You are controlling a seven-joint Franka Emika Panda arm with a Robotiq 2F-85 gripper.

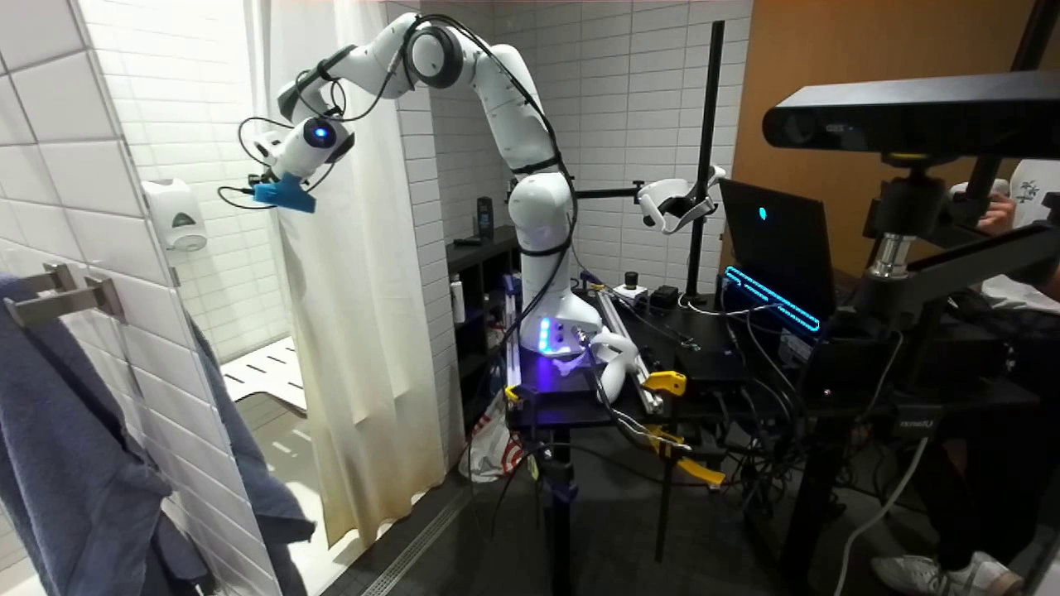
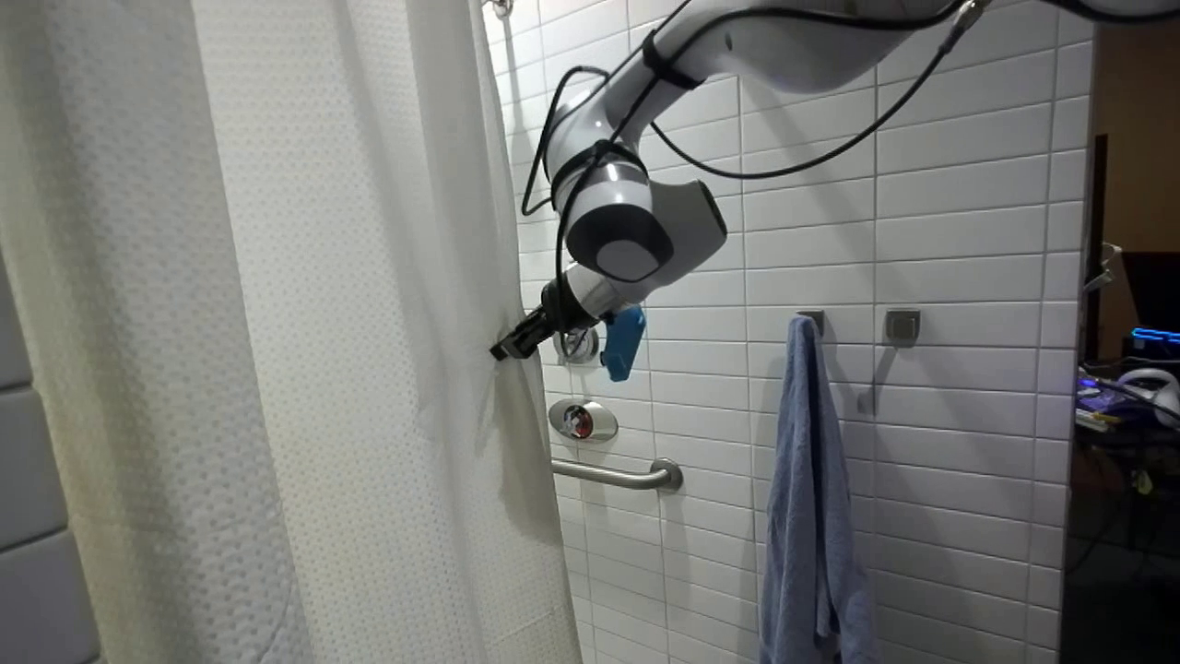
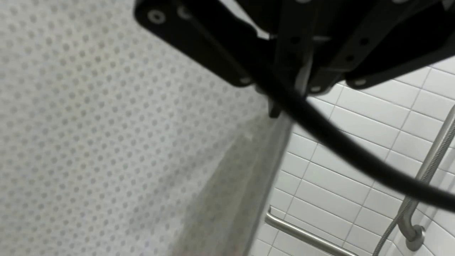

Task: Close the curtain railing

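The curtain [image 1: 364, 348] is tall, cream and translucent, with vertical folds. It hangs at the right part of the shower opening in an exterior view and also fills the left of an exterior view [image 2: 369, 369]. In the wrist view the dotted curtain [image 3: 106, 142] fills the left half. My gripper [image 2: 512, 346] is at the curtain's free edge. In the wrist view the fingers [image 3: 282, 105] are close together with the edge fabric running between them; a black cable partly covers them. Creases run from the fingertips. A blue part on the wrist [image 1: 284, 194] hides the fingers in an exterior view.
A grey-blue garment [image 1: 74, 447] hangs from wall hooks on the tiled wall, also in an exterior view [image 2: 811, 498]. A metal grab bar [image 2: 618, 475] and shower control [image 2: 583, 420] sit beyond the curtain edge. A white slatted seat [image 1: 265, 372] is inside the shower.
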